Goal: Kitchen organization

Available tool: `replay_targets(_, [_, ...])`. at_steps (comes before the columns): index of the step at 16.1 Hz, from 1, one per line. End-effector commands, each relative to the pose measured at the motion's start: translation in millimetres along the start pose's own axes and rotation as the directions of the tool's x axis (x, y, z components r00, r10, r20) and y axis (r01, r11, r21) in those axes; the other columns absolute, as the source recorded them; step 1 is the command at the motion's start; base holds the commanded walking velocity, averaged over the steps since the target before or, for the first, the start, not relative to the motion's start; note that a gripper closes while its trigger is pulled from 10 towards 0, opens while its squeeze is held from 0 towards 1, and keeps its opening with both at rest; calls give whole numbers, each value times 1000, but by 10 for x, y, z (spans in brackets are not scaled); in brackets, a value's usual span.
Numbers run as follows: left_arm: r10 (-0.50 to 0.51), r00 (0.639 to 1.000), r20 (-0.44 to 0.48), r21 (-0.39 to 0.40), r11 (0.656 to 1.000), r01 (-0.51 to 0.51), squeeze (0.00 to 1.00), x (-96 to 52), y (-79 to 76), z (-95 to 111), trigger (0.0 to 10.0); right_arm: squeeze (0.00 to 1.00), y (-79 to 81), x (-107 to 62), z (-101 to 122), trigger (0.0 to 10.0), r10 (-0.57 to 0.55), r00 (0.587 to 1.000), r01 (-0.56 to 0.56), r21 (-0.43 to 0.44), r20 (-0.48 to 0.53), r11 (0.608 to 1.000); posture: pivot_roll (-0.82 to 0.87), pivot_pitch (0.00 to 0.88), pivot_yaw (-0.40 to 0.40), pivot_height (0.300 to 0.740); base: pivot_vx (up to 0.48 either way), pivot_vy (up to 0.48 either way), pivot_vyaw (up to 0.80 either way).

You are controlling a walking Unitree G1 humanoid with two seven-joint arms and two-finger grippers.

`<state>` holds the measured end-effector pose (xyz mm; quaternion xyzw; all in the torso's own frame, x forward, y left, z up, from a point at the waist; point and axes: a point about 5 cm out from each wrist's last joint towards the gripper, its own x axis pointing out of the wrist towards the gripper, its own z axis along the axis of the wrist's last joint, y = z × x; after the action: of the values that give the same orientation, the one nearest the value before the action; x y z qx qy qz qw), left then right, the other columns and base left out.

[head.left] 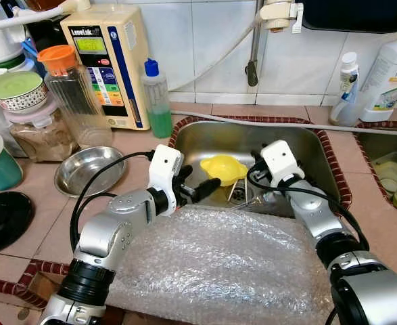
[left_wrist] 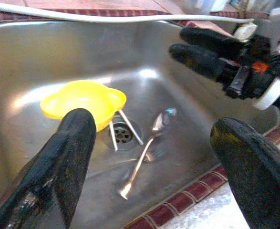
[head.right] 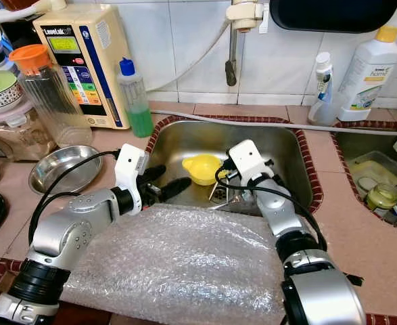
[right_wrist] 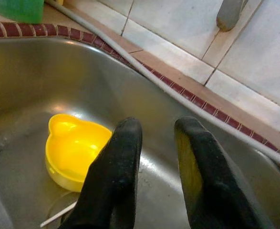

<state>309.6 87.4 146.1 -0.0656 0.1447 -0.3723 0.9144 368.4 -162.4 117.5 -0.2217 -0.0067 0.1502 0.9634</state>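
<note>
The spoon [left_wrist: 147,152] lies flat on the sink [head.left: 205,139] bottom between both released claws, left claw [head.left: 199,187] and right claw [right_wrist: 154,157], bowl toward the right claw, beside the yellow cup [head.left: 224,168].

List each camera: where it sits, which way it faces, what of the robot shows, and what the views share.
Left eye view: on the head, looking forward and down at the sink; both silver arms show, with the left gripper open over the basin.
Right eye view: the same scene from the head's other eye; the right gripper reaches in.
Left wrist view: on the left wrist, looking along its fingers at the spoon and drain.
Right wrist view: on the right wrist, looking along its fingers into the basin.
All four share the yellow bowl.
</note>
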Motion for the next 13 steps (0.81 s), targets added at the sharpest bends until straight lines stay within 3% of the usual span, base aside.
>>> replay_targets(1, [3, 1000, -1, 15, 1000, -3, 1000, -9, 12, 4, 10000, 1000, 3, 7, 14, 10000, 4, 1000, -5, 10, 10, 1000, 72, 0, 103, 740, 0, 0, 0])
replay_targets(4, [11, 1000, 3, 24, 1000, -11, 1000, -3, 22, 15, 10000, 1000, 4, 13, 17, 10000, 9, 1000, -10, 37, 11, 999, 70, 0, 106, 740, 0, 0, 0])
replay_targets(8, [189, 978, 88, 19, 981, -191, 1000, -12, 241, 140, 10000, 1000, 114, 34, 96, 10000, 68, 995, -77, 138, 68, 987, 76, 0, 96, 740, 0, 0, 0])
replay_targets(10, [317, 943, 104, 3, 948, -319, 1000, -29, 381, 159, 10000, 1000, 222, 19, 159, 10000, 111, 986, -129, 146, 126, 981, 70, 0, 92, 740, 0, 0, 0])
replay_targets(12, [531, 841, 107, -40, 847, -530, 1000, -129, 691, 164, 10000, 1000, 354, -5, 288, 10000, 140, 969, -173, 153, 206, 973, 59, 0, 93, 740, 0, 0, 0])
replay_targets(13, [569, 816, 99, -21, 821, -570, 1000, -159, 762, 155, 10000, 1000, 377, -14, 323, 10000, 142, 964, -179, 156, 223, 971, 55, 0, 94, 740, 0, 0, 0])
